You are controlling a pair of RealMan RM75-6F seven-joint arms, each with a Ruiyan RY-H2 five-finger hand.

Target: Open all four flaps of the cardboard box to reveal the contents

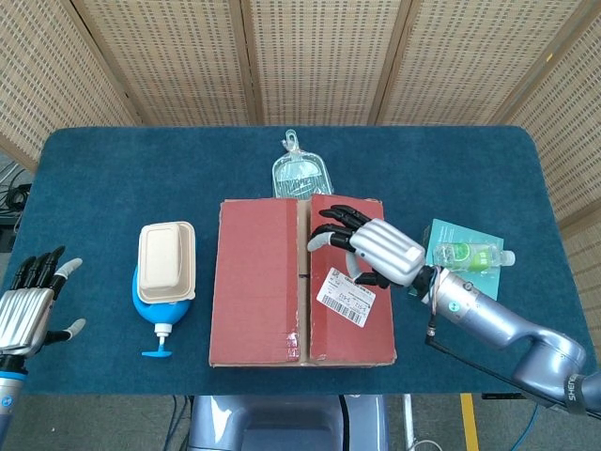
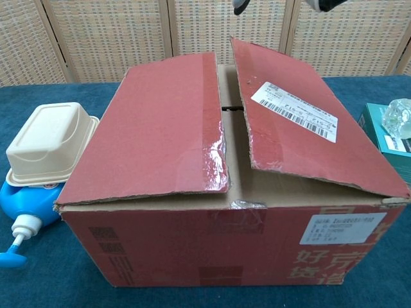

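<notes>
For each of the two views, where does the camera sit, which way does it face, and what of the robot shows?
Head view: high above the near table edge, looking down at the box; left hand and right hand both show.
Chest view: above the box, looking down at it at a slant from the front; only dark fingertips at the top edge.
Shared: box, shipping label, blue dispenser.
</notes>
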